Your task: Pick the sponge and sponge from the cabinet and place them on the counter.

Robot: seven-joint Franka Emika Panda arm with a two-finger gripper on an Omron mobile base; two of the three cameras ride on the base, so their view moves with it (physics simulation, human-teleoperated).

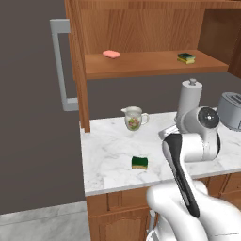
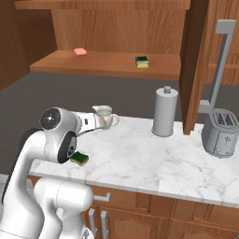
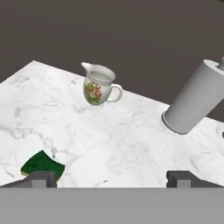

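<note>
One sponge on the counter, one on the cabinet shelf

Counter sponge [image 3: 42, 165] lies by the left fingertip of the wide-open, empty gripper [image 3: 111, 178]; the arm is folded low over the counter [image 1: 108, 150]; the other sponge [image 1: 186, 58] sits on the cabinet [image 1: 155, 63] shelf.

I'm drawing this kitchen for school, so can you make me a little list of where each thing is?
sponge on the counter: lies near the front edge of the counter
sponge on the shelf: right part of the cabinet shelf
pink block: left part of the same shelf
floral jug: upright at the back of the counter
grey canister: upright, right of the jug
toaster: right end of the counter
gripper: jaws open, empty, above the counter
</note>
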